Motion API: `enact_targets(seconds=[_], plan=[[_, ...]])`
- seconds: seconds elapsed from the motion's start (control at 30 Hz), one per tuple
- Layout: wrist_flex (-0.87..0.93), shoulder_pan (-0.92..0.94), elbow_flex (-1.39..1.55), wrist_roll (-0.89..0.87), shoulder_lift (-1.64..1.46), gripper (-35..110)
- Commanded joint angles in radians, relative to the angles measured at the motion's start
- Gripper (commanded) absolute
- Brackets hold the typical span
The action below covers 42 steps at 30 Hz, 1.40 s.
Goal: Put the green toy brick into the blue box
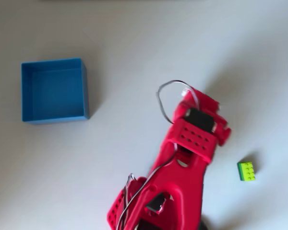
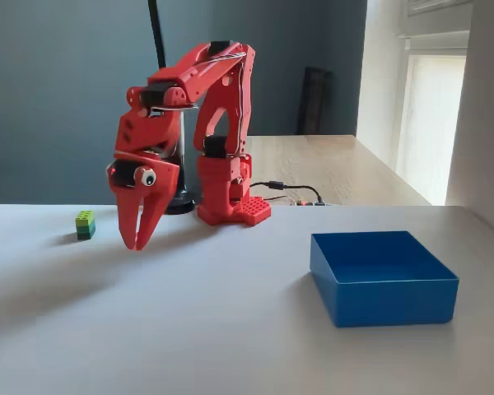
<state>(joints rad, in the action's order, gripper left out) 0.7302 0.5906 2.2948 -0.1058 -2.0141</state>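
Nearest in the fixed view: blue box, square, thin low walls, flat smooth bottom, nothing inside, resting on the pale matte bench. Farther back and left of the box: glossy red plastic end effector, pointing down above the bench, tapered fingers nearly together, gripping nothing. Beyond, still farther left of the box: green toy brick, studded top, lying on the bench.

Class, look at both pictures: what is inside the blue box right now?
Nothing can be seen inside the blue box: the overhead view shows its bare blue bottom. The green brick sits on the table, away from the box. In the fixed view the near wall covers part of the bottom.
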Motion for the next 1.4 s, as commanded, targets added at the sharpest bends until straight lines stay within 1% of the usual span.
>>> enact_targets(seconds=[0.0,0.13,0.33,0.57,0.73,0.97,1.2,1.37], plan=[[-0.011,0.167,-0.061,0.018,-0.023,9],[-0.011,0.293,-0.055,0.054,-0.023,15],[-0.011,0.472,-0.051,0.067,-0.021,17],[-0.011,0.614,-0.015,0.072,-0.021,18],[-0.011,0.673,0.014,0.057,-0.021,18],[-0.017,0.706,0.071,0.035,-0.021,18],[-0.107,0.735,0.15,0.044,-0.021,18],[-0.115,0.739,0.143,0.041,-0.021,15]])
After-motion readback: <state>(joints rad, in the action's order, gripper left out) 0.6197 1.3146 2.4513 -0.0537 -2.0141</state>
